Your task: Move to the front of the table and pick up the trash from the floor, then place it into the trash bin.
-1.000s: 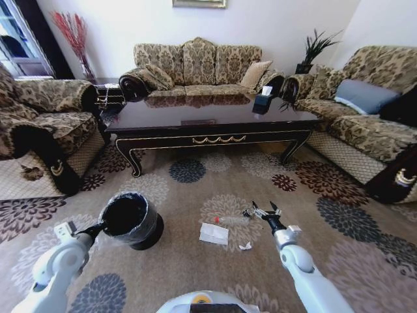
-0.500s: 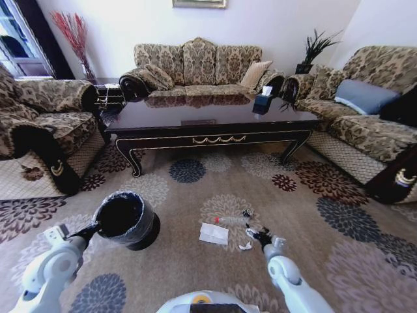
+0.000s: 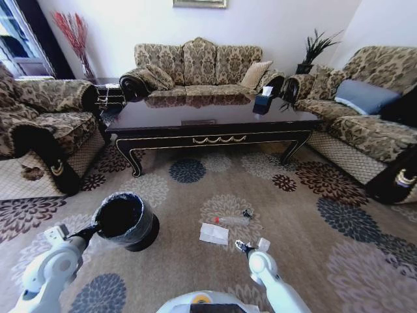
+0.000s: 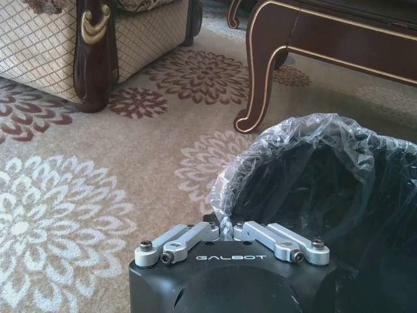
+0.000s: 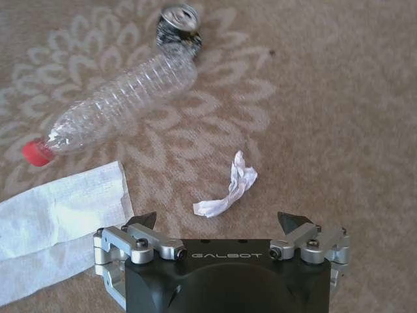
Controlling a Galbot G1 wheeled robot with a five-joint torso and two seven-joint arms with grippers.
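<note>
Carpet [image 5: 326, 98] of beige with cream flower medallions lies under the right gripper [image 5: 221, 225], whose jaws are spread wide and hold nothing. Just ahead of its fingertips lies a crumpled white paper scrap [image 5: 228, 186]; beyond it a clear plastic bottle [image 5: 117, 104], beside it a flat white tissue [image 5: 58, 215]. The left gripper [image 4: 228, 233] is pinched on the bag-lined rim of the round black trash bin [image 4: 326, 189].

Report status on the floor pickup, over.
Left gripper shut on trash bin liner at the rim. Right gripper open above crumpled scrap, jaws spread either side. Bottle and paper on carpet. Nothing in the way.
</note>
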